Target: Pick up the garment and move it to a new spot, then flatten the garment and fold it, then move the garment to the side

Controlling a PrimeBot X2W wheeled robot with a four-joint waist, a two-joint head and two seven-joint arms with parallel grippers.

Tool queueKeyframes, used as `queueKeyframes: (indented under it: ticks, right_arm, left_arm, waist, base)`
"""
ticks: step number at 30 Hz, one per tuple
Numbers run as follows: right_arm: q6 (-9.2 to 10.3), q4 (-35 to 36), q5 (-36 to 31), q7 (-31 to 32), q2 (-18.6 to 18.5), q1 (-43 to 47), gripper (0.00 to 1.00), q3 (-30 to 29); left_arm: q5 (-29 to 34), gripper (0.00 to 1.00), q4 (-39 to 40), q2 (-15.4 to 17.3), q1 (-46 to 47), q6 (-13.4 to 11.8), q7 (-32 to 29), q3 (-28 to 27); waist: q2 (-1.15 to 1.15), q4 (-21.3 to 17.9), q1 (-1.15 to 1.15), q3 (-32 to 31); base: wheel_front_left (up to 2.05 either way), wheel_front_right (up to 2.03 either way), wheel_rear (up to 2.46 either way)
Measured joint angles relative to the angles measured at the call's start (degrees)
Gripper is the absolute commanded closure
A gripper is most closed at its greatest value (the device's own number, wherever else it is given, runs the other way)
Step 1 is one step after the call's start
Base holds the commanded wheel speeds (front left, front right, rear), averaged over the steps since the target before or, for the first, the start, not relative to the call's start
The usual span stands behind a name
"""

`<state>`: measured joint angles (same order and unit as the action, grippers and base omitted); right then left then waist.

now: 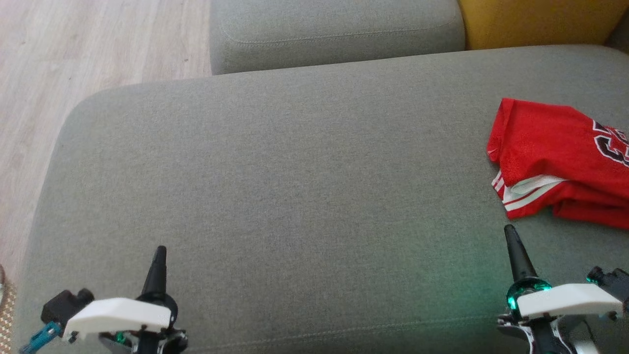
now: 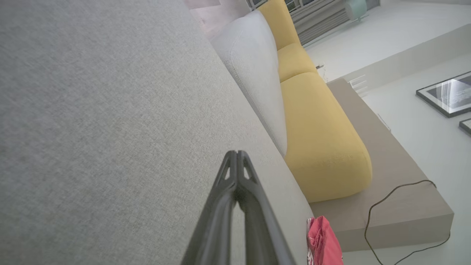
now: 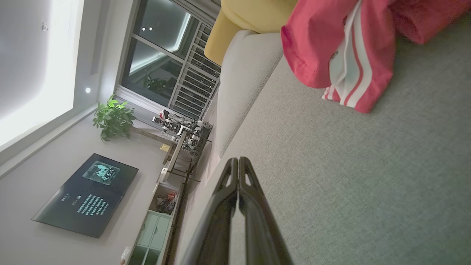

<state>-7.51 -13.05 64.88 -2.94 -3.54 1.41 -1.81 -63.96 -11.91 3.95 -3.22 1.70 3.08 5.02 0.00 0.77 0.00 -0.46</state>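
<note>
At the right edge of the grey sofa seat lies the red garment, a jersey with white striped trim and a dark number. It is doubled over on itself in a few loose, uneven layers, and its far part is cut off by the edge of the head view. The wide middle of the seat spreads away from it towards the wooden floor. A grey back cushion and a yellow cushion stand behind the seat. The right jaws are pressed together and hold nothing. Their fingers point up towards the striped hem, near it but apart from it. The left jaws are likewise together and empty, with their fingers over bare upholstery well apart from the jersey. The step in hand cannot be settled, because this scene fits two stages. The jersey may be a heap waiting to be lifted to a new spot, or it may be a folded bundle already set aside. Any further handling would likely fall to the nearer right arm. Its jaws would have to part first, and the limp layers could slip apart if pinched by one edge alone.
</note>
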Motion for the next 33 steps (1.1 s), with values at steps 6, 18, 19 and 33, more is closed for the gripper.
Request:
queueKeyframes:
  ticks: [6,18,19,33]
  right_arm:
    - [0.01,-0.38,3.81,0.98,-0.02,-0.15,1.0,-0.41]
    - [0.01,-1.11,11.35,2.96,-0.04,-1.41,1.0,-1.4]
    - [0.01,-1.13,11.92,3.01,-0.04,-1.52,1.0,-1.47]
    - [0.01,-1.93,20.86,5.52,-0.04,-3.36,1.0,-2.58]
  left_arm:
    - [-4.03,1.0,-0.57,0.0,0.51,0.89,-1.01,-0.65]
    - [-12.01,1.0,-1.43,-0.01,2.41,1.92,-2.96,-2.48]
    - [-12.65,1.0,-1.48,-0.01,2.53,2.14,-3.08,-2.6]
    - [-21.79,1.0,-2.68,-0.04,4.14,4.03,-5.32,-4.87]
  waist:
    - [0.0,-0.11,0.0,0.09]
    - [0.0,-0.31,0.0,0.26]
    - [0.0,-0.33,0.0,0.28]
    - [0.0,-0.57,0.0,0.48]
  base:
    - [0.0,0.0,0.0]
    - [0.0,0.0,0.0]
    - [0.0,0.0,0.0]
    - [0.0,0.0,0.0]
